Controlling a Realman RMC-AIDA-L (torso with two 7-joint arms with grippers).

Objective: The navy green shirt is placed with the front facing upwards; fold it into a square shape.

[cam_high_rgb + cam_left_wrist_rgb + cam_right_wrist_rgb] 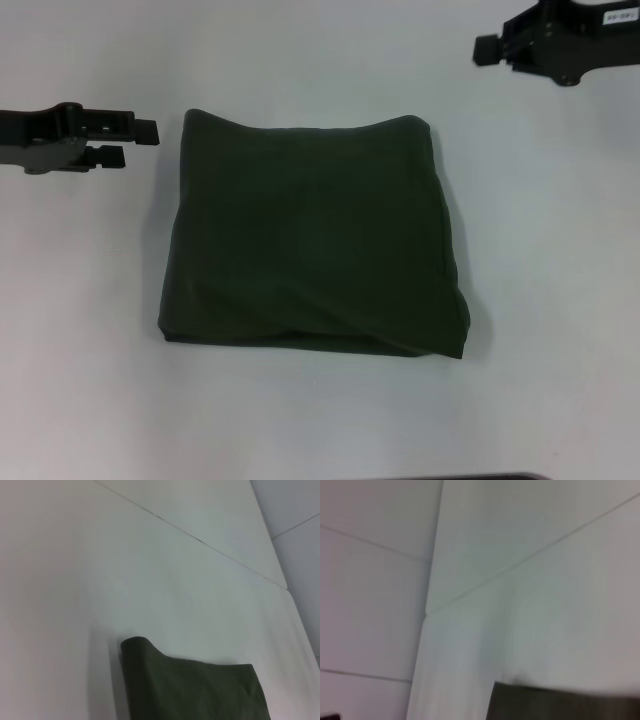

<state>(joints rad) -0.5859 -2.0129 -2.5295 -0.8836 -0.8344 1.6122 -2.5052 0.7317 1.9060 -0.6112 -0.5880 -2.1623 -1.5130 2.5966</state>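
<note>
The navy green shirt [310, 240] lies folded into a rough square in the middle of the white table, plain dark green side up, no lettering showing. A corner of the shirt [195, 692] shows in the left wrist view, and an edge of the shirt [560, 704] in the right wrist view. My left gripper [138, 143] hovers just off the shirt's far-left corner, open, with nothing between its fingers and not touching the cloth. My right gripper [492, 50] is raised at the far right, well apart from the shirt.
The white table [80, 350] surrounds the shirt on all sides. A seam line in the table [200, 540] runs beyond the shirt. A dark strip [500, 476] shows at the near edge.
</note>
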